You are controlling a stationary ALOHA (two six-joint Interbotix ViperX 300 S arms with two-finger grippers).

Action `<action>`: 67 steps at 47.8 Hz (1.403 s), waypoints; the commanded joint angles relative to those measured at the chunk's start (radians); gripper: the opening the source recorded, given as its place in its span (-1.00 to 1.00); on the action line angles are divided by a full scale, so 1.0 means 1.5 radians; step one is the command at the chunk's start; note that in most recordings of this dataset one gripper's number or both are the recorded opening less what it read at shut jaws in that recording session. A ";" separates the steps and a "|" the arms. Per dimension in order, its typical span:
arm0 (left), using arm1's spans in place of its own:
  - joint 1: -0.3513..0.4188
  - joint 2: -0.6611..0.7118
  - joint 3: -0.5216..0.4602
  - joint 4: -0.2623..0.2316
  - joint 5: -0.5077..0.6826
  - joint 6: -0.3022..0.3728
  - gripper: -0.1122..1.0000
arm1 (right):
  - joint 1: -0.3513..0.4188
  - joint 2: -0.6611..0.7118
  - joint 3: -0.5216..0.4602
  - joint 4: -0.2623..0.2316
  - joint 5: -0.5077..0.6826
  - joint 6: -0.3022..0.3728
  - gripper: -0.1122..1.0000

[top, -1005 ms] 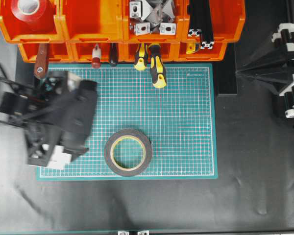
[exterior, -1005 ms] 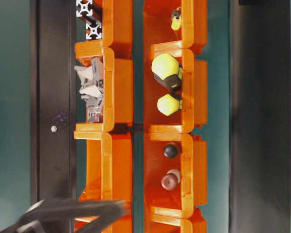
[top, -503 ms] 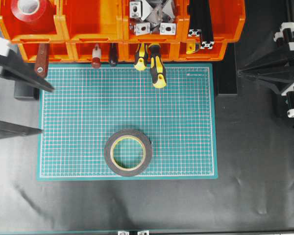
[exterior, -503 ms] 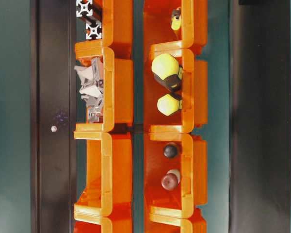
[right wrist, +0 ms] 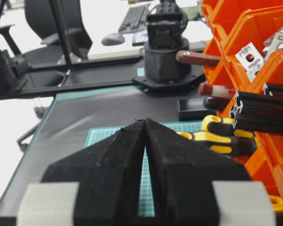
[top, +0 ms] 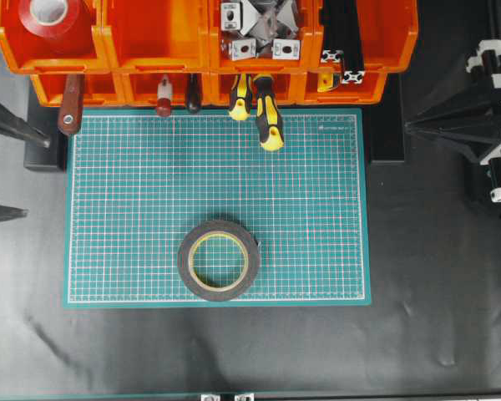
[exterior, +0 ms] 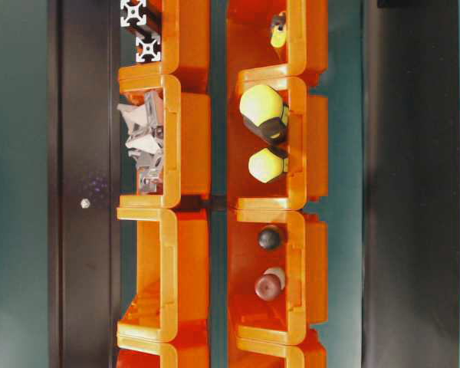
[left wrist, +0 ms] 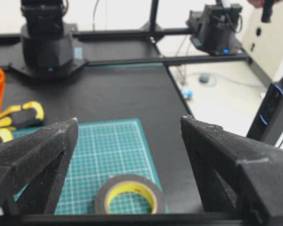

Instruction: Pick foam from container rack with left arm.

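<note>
The foam (top: 219, 260), a black ring with a yellow-cream core, lies flat on the green mat (top: 317, 217), outside the orange container rack (top: 159, 38). My left gripper (top: 35, 178) is at the far left edge, off the mat, open and empty. Only its two finger ends show there. In the left wrist view the foam (left wrist: 129, 197) lies low between the wide-apart fingers (left wrist: 42, 150), ahead of the gripper (left wrist: 129, 125). My right gripper (top: 407, 125) is shut and empty at the right, off the mat; it also shows in the right wrist view (right wrist: 145, 121).
The rack's bins hold a red tape roll (top: 50, 17), metal brackets (top: 259, 29), black extrusions (top: 342, 38), yellow-black tool handles (top: 267, 113) and a brown-handled tool (top: 70, 104) that juts over the mat's top edge. The rack also shows in the table-level view (exterior: 184, 153).
My left arm has pulled back leftward from over the mat's left side to the frame edge. The foam has stayed on the mat. The right arm has not moved.
</note>
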 commanded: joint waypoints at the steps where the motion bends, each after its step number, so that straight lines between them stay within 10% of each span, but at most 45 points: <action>1: -0.007 -0.011 0.002 0.002 -0.008 0.000 0.72 | 0.001 0.006 -0.017 0.002 -0.002 0.000 -0.79; 67: -0.014 -0.037 0.007 0.001 -0.002 -0.009 0.72 | 0.028 0.017 0.004 -0.003 -0.070 -0.007 -0.79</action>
